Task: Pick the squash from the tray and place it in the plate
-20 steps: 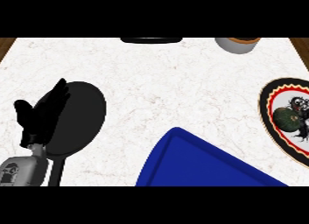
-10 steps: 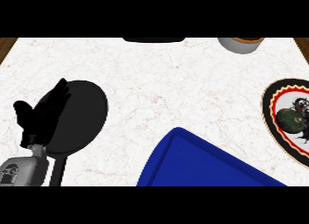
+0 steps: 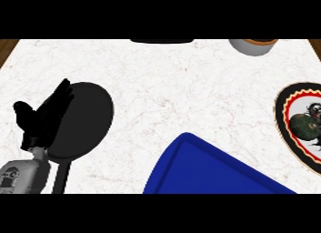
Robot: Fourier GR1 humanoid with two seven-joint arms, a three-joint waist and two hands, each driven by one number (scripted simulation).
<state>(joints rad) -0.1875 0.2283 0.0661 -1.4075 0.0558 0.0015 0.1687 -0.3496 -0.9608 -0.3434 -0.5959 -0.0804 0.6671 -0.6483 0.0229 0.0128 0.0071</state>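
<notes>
Black left robot hand (image 3: 45,117) at the view's left, fingers straight and pointing up, holding nothing, resting edge-on over a black round pan-like disc (image 3: 82,120); cannot tell if it touches the disc. Grey forearm (image 3: 18,175) comes in from the lower left corner. Right robot hand shows nowhere

Squash (image 3: 306,125): dark green, rounded, lumpy, lying on the plate (image 3: 288,119) at the right edge, off the tray. Plate is round, cut by the frame edge, black rim with red and yellow rings, white centre carrying a black figure print; squash sits on the left part of the white centre, overlapping the print

Tray (image 3: 210,170): deep blue, smooth, raised rim, one corner pointing up toward the tabletop's middle, rest cut by the lower edge. Nothing seen in its visible part

Tabletop (image 3: 176,82): white marble look with faint veins, brown wood strips at both upper corners. Grey cup-like vessel (image 3: 252,46) with brown inside at the top edge, right of centre; dark flat object (image 3: 161,41) at top centre, mostly cut off, cannot tell what it is

Wide bare stretch across the middle, between disc, tray and plate; tray corner and plate rim well apart
</notes>
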